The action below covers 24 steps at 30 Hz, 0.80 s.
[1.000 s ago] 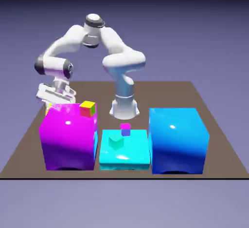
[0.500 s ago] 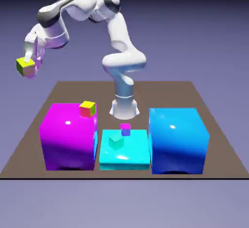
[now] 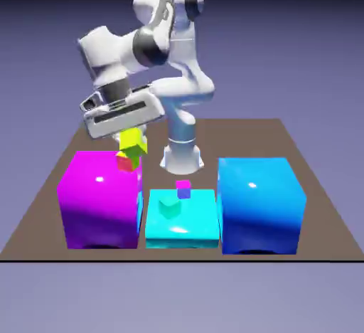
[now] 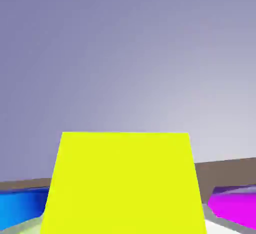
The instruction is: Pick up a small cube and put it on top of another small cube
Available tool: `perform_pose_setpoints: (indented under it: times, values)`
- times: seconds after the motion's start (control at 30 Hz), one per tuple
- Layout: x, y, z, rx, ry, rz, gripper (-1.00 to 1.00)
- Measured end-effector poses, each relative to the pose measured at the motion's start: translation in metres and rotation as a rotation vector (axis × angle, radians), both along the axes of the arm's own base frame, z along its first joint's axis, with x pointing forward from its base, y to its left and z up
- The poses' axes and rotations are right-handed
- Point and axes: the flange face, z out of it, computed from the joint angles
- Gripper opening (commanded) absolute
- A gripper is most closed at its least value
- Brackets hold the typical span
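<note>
"Where's my gripper (image 3: 132, 134)?"
"Clamped on the yellow cube (image 3: 131, 140), tilted above the red-faced cube (image 3: 125, 162)."
"And next?"
"Below my gripper waits its target; I should level, center, then lower gently."

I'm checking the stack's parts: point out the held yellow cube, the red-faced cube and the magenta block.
Yellow cube (image 4: 125, 185): hand view, broad yellow face.
Red-faced cube (image 3: 124, 163): exterior view, red face.
Magenta block (image 3: 103, 200): exterior view, front face.
</note>
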Motion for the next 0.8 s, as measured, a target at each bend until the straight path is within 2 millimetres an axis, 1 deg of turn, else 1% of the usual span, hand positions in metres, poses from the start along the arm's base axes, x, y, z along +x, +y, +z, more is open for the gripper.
perform_pose_setpoints:
  times: [0.07, 0.17, 0.37, 0.43, 0.57, 0.6, 0.67, 0.8]
  values:
    - [0.006, 0.025, -0.028, -0.07, 0.137, 0.096, -1.0]
    - [0.008, 0.054, -0.07, -0.176, 0.344, 0.225, -1.0]
    - [0.0, 0.108, -0.15, -0.4, 0.735, 0.471, -1.0]
    - [-0.001, 0.11, -0.152, -0.408, 0.748, 0.479, -1.0]
    - [-0.031, 0.096, -0.202, -0.408, 0.748, 0.479, -1.0]
    - [-0.034, 0.095, -0.206, -0.407, 0.748, 0.479, 1.0]
    - [-0.034, 0.095, -0.206, -0.41, 0.747, 0.48, 1.0]
    - [-0.003, 0.108, -0.156, -0.41, 0.747, 0.48, 1.0]
